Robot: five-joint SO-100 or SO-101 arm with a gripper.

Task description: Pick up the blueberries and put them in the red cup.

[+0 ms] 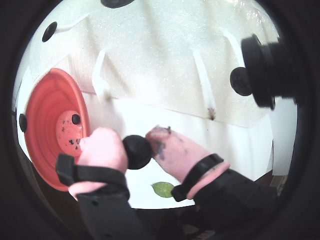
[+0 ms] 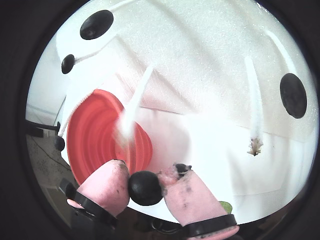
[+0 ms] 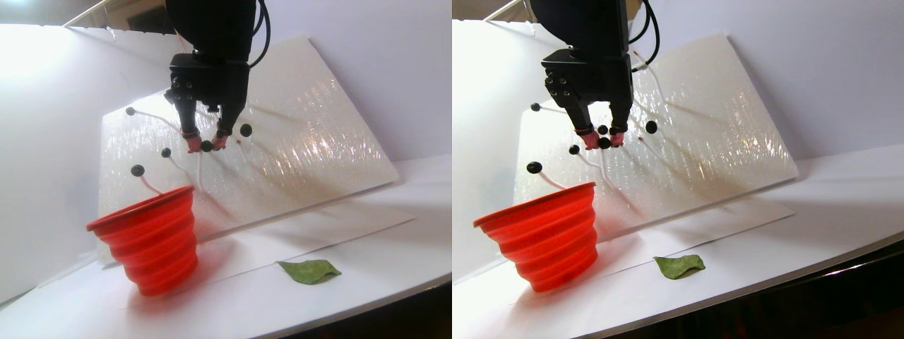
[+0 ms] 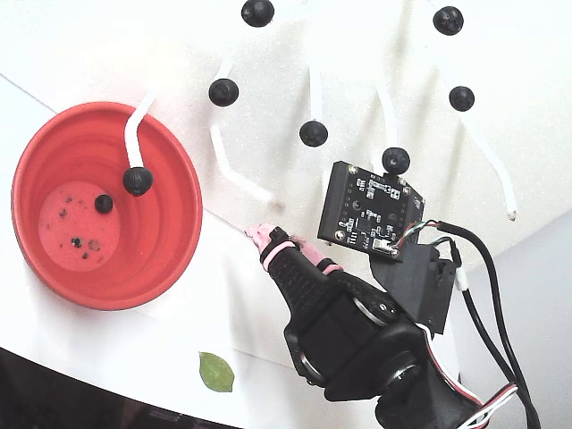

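Gripper [image 1: 137, 150] — pink-padded fingers [image 2: 107, 187] pinched on one blueberry [image 2: 145, 187], held in the air before the tilted white board [image 3: 304, 134]. More blueberries [image 4: 313, 133] sit on white stems across that board. Red cup [image 4: 170, 192] stands below-left in the fixed view — one berry [image 4: 104, 203] on its bottom. Green leaf [image 3: 308, 270] lies on the table.
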